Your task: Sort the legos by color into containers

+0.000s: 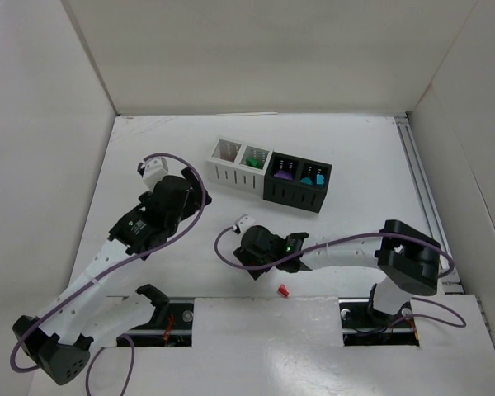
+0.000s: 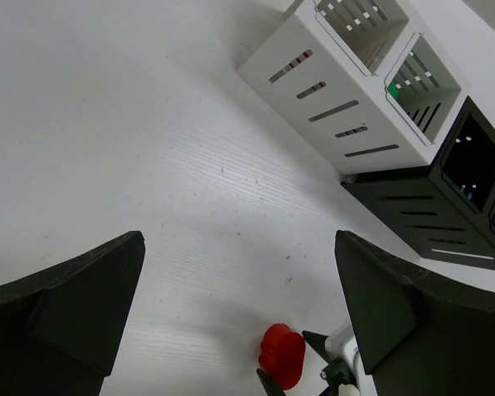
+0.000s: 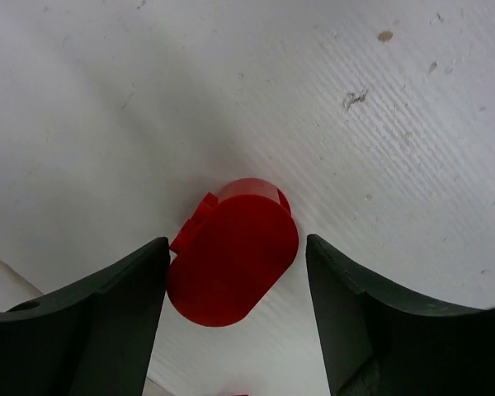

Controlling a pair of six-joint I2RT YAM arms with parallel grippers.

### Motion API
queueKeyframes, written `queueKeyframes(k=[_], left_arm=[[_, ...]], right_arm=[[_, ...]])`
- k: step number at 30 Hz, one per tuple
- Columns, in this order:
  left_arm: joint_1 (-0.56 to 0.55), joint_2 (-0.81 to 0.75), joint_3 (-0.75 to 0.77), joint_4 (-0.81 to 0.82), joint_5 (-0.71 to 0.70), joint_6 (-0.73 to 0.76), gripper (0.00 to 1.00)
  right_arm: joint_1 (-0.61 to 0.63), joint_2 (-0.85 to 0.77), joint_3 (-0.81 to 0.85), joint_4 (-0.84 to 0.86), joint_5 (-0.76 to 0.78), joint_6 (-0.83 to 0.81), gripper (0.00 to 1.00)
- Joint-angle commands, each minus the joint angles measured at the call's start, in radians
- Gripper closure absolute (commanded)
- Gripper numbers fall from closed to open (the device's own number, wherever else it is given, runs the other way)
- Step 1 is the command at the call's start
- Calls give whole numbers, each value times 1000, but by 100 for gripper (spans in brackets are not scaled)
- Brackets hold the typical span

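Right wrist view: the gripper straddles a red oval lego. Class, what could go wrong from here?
The red oval lego sits off-centre in the right gripper, close against one finger with a gap at the other. Closing could tilt it or flick it out. A second red piece lies close by that arm and might get knocked.

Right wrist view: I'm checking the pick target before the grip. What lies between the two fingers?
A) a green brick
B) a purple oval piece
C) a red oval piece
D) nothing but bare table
C: a red oval piece lies on the white table between the fingers of the right gripper, with a gap showing beside one finger.
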Motion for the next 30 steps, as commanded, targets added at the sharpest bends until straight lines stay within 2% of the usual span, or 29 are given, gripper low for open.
queueKeyframes(k=[1,2,5,6,8,11,13,16,19,23,30], left_arm=[[-7,-14,2,-5,3,-11,1],[-7,-14,2,-5,3,-11,1],[-7,-14,-7,-5,3,-11,1],[-7,-23,-7,-5,3,-11,1],[-7,-32,-19,-5,12,-25,1],[-7,-84,-41,-5,12,-64,1],[-7,-113,-81,4,29,-77,1],[-7,-167,-136,15,72,-97,1],[-7,-190,-182,33,115,-107,1],[-7,-190,-217,45,138,-127,1],[-7,-170,-246,55,158,-137,1]], right_arm=[[10,-13,36,0,16,93,29],[10,-24,24,0,16,93,38],[10,-44,23,0,26,93,54],[10,-60,23,0,41,58,62],[10,-91,60,0,68,-34,68],[10,-120,134,-11,169,-158,68],[10,-131,239,-35,232,-302,68],[-59,-110,371,-20,259,-483,69],[-172,-68,456,16,172,-576,69],[-286,94,671,38,17,-743,70],[-395,375,979,47,-160,-824,70]])
